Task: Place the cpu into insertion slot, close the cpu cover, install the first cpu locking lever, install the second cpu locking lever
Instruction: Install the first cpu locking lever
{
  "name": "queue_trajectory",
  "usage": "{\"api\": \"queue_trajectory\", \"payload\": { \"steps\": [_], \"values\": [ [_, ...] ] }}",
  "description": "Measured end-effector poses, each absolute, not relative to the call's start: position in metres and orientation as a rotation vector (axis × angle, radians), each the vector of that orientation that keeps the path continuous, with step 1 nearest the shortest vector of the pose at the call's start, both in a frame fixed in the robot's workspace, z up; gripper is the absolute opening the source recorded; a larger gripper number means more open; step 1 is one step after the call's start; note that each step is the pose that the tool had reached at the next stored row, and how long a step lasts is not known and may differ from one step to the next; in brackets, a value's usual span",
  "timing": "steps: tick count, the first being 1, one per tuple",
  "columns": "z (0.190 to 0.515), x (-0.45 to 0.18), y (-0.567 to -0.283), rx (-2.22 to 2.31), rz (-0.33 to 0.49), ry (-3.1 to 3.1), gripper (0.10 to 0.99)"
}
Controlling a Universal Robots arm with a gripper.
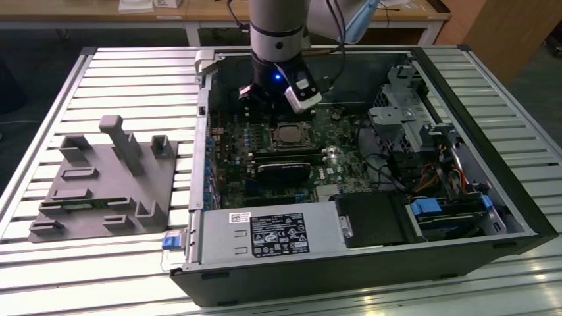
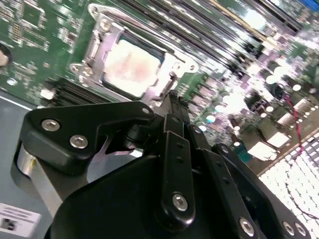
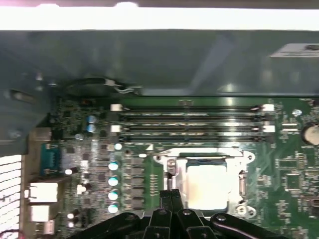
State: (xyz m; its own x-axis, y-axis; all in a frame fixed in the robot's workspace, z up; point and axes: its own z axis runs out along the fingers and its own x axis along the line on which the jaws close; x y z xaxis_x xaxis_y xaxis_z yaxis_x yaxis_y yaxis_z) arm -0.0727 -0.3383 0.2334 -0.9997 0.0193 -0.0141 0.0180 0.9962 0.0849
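Cpu [image 2: 130, 67]: small square chip, pale grey metallic top, lying flat, seated low in motherboard [image 2: 30, 30], near board's middle in exterior view. Cpu cover [image 2: 93, 49]: thin silvery frame, folded down flat around chip's edges, chip top showing through open middle.

Open overhead, memory slots [image 3: 192, 122] beside cpu cover [image 2: 97, 50], drive cage [image 1: 399, 122] and case wall [image 1: 204, 125] flanking either side
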Motion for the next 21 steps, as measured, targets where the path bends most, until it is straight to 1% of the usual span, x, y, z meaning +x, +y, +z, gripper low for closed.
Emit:
{"api": "queue_trajectory", "payload": {
  "steps": [11, 21],
  "values": [
    [0.234, -0.085, -0.338, 0.029, 0.132, 3.120, 0.106],
    [0.248, -0.085, -0.338, 0.029, 0.146, 3.119, 0.106]
  ]
}}
